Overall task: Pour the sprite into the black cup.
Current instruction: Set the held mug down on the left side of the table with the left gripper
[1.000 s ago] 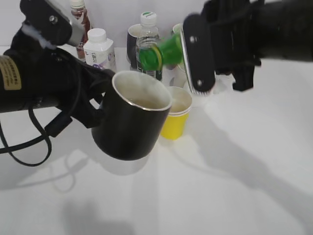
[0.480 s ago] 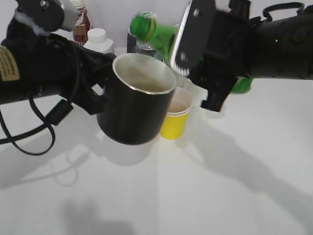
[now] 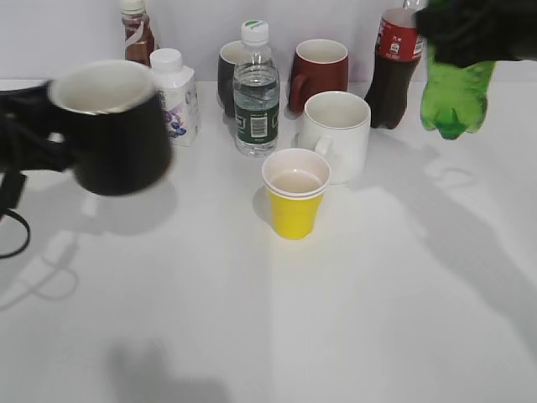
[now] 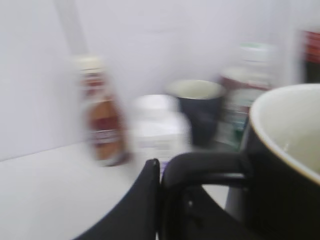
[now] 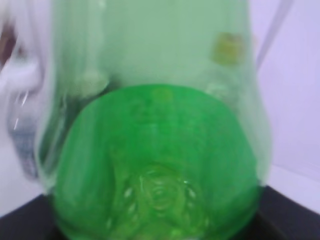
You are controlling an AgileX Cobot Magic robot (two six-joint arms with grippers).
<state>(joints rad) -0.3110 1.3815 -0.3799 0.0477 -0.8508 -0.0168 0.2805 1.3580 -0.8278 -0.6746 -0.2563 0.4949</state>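
The black cup hangs upright above the table at the left, blurred by motion. My left gripper is shut on its handle. In the left wrist view my gripper's jaws clamp the black loop handle, with the cup and its white inside at the right. The sprite hangs upright at the top right, base down, well apart from the cup. My right gripper is shut on its upper part. In the right wrist view the green bottle fills the frame and hides the jaws.
A yellow paper cup stands mid-table with a white mug behind it. Along the back stand a clear water bottle, a small dark mug, a dark red mug, a cola bottle, a white bottle and a brown bottle.
The two arms have drawn apart. The left gripper carried the black cup to the left. The right gripper swung the sprite from tilted over the cup to upright at the far right.
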